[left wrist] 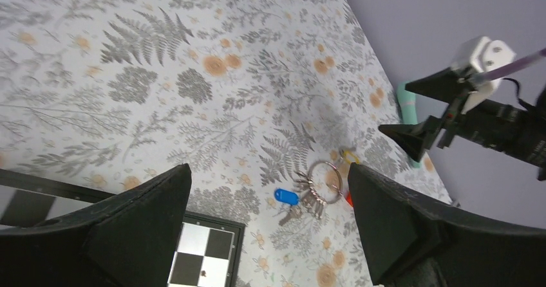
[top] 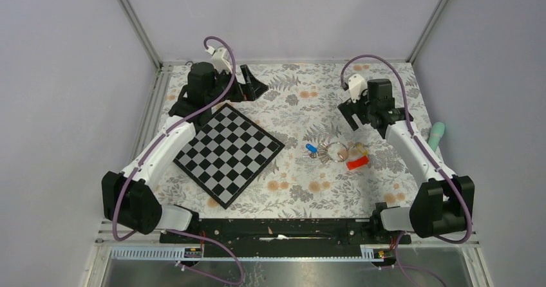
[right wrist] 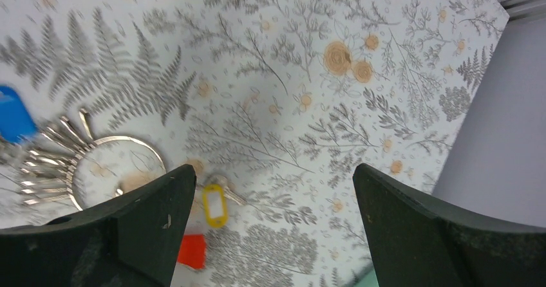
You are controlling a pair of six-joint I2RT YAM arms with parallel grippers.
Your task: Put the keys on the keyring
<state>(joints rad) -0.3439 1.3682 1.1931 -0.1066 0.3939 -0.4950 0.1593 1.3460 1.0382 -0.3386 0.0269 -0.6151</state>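
Looks like the closing step, with left claw (left wrist: 269, 190) and right claw (right wrist: 274, 171) spread empty; calls next for checking the yellow-tagged key (right wrist: 215, 204) against the keyring (right wrist: 125, 138).

Keyring (top: 335, 150) is crowded by red tag (top: 357, 163) on its right; passage is left between it and chessboard (top: 228, 154).

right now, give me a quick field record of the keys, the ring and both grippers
ring: thin round silver metal keyring, flat on the floral tablecloth
ring keys: slim silver keys bunched at its edge
blue key: blue-capped key beside that bunch
yellow key: yellow-headed key lying outside the ring
left gripper: open, holding nothing
right gripper: open, holding nothing, above the keys
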